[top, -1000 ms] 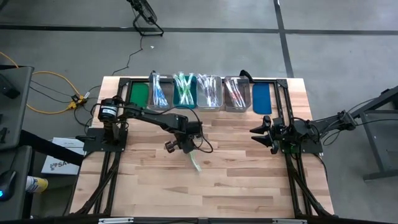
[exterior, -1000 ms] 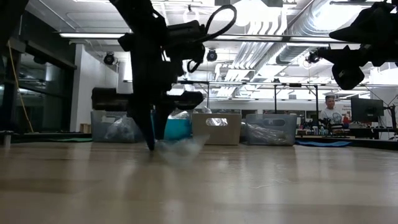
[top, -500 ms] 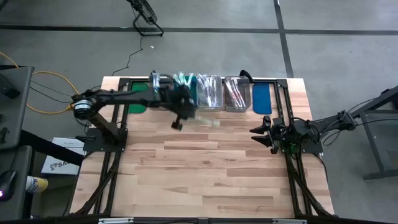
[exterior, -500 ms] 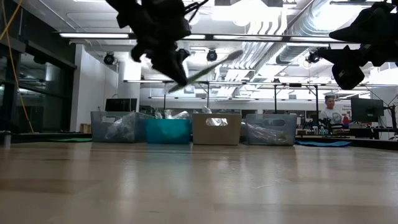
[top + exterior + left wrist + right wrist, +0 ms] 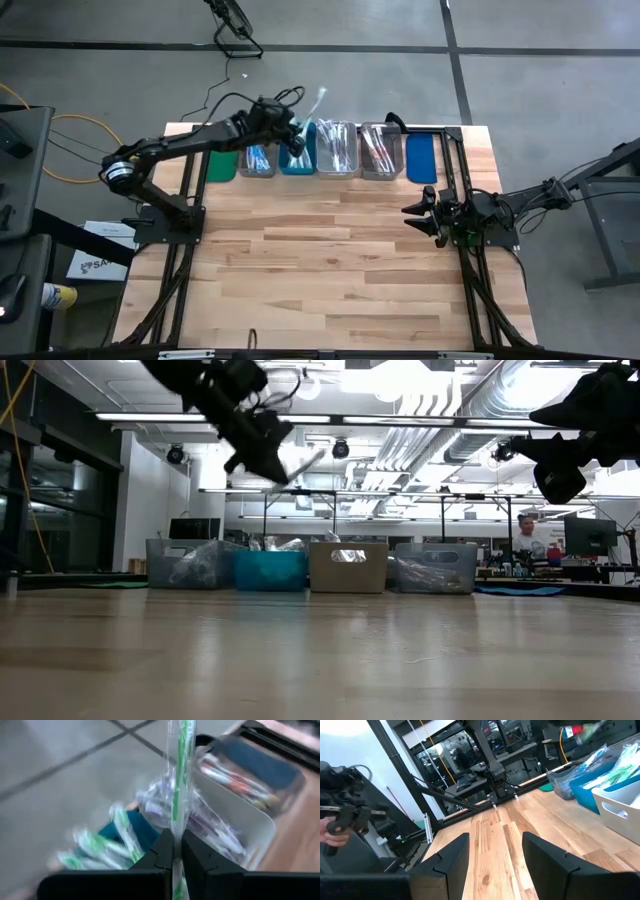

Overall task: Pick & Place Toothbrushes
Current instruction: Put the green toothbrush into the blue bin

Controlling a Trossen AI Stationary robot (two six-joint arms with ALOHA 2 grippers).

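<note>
My left gripper hangs high over the teal bin at the table's far edge, shut on one toothbrush, a green one in a clear wrapper. The toothbrush juts out past the fingertips, over the far rim of the bins; in the low view the toothbrush is well above the table. More toothbrushes lie in the bins: blue ones, green ones, pale ones. My right gripper waits open at the table's right side, its fingers apart around nothing. My left gripper pinches the wrapped green toothbrush between its two fingers, on the handle near one end. The fingers lie across the toothbrush, slanting down toward the right. The toothbrush is lifted clear, and most of its length runs on beyond the fingertips.
A row of bins stands along the far edge: a green tray, a clear bin, the teal bin, a white bin, a grey bin and a blue tray. Bare wood spreads over the middle and near half.
My left gripper has risen from the table's middle and swung toward the far edge, rolling its wrist, and now hangs over the teal bin. The green toothbrush, which lay on the wood with the gripper at one end, has been lifted clear and carried along, still held shut.
</note>
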